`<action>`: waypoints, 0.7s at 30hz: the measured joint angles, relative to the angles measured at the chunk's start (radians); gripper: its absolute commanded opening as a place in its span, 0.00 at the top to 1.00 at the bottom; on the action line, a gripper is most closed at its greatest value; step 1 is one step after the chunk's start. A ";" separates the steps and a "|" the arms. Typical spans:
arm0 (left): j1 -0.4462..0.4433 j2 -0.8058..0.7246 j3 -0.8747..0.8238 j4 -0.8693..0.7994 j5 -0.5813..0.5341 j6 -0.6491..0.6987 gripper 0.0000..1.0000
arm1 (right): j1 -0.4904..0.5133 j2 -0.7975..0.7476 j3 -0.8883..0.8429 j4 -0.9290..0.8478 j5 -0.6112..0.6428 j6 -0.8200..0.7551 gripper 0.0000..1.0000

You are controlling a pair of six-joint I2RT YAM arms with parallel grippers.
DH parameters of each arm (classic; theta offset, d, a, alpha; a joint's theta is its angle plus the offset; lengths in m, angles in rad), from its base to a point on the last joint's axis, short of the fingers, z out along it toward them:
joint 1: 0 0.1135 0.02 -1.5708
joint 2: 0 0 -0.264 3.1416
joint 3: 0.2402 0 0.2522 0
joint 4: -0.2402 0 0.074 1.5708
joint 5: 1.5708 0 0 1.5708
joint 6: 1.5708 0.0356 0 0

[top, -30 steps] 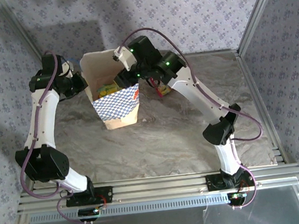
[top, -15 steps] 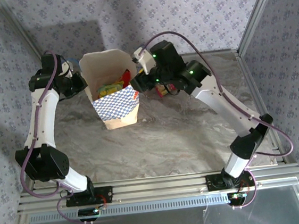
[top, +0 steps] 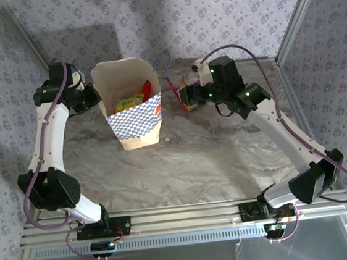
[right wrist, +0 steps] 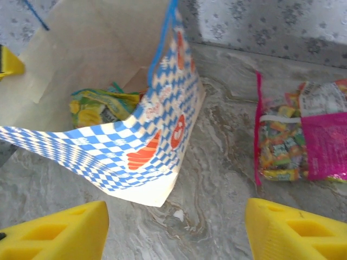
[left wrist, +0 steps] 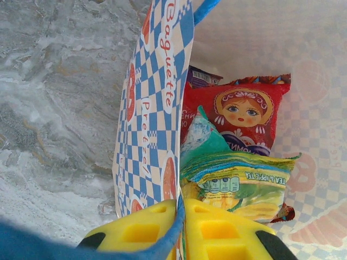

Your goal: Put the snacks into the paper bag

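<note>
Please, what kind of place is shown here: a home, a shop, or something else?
Probably a robot test booth, not a home: a silver aluminium rail frame edges the grey marble-patterned tabletop, and flowered grey wall panels enclose it on three sides.

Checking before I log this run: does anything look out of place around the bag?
One magenta packet lies on the table beside the paper bag, not inside it. The bag's rim is pinched by the left claw, its checked wall bowed.
</note>
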 measured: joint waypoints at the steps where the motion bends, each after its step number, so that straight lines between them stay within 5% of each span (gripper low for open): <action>1: 0.000 0.000 0.001 0.000 -0.002 0.000 0.89 | -0.010 -0.009 -0.016 0.006 0.000 0.017 0.27; 5: -0.001 0.000 0.001 0.000 -0.002 0.000 0.88 | -0.066 -0.050 -0.103 0.056 0.000 0.099 0.14; 21: -0.002 0.000 0.001 0.000 -0.010 0.000 0.86 | -0.195 -0.057 -0.302 0.208 0.064 0.395 0.03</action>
